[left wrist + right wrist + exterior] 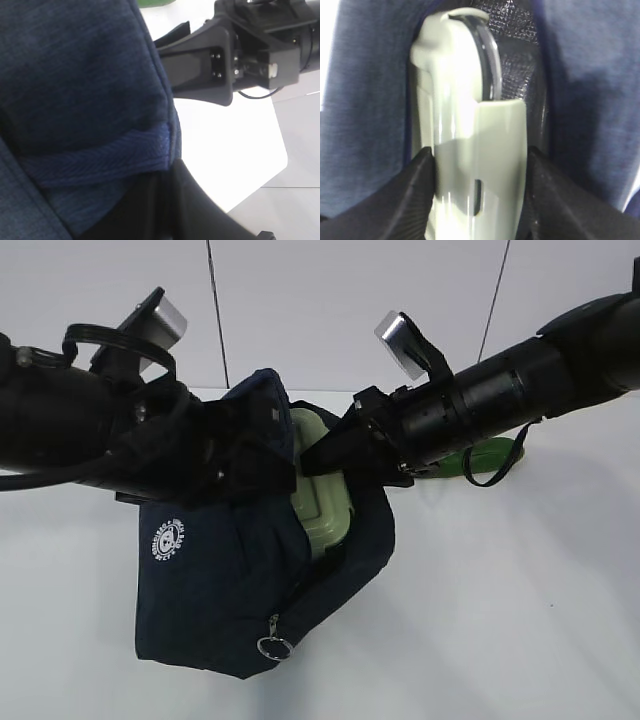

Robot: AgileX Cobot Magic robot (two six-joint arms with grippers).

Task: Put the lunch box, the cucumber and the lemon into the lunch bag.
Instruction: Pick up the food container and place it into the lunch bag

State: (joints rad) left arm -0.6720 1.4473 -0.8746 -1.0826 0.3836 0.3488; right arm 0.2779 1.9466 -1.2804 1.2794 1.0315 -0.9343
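The navy lunch bag [210, 580] stands open on the white table. My left gripper [250, 455] is shut on its upper rim and holds the opening up. In the left wrist view the bag [75, 75] fills the left, with my left gripper [170, 172] at its rim. My right gripper [325, 455] is shut on the sage-green lunch box [325, 510], which stands on edge partly inside the bag's mouth. In the right wrist view my right gripper [477, 155] clamps the lunch box [470, 75], with bag fabric [590, 75] around it. The cucumber [485, 458] lies behind my right arm. The lemon is out of view.
The bag's zipper ring pull [273, 646] hangs at its lower front corner. The white tabletop [500, 620] stretches to the right and front of the bag. My right gripper's body [215, 65] shows at the top of the left wrist view.
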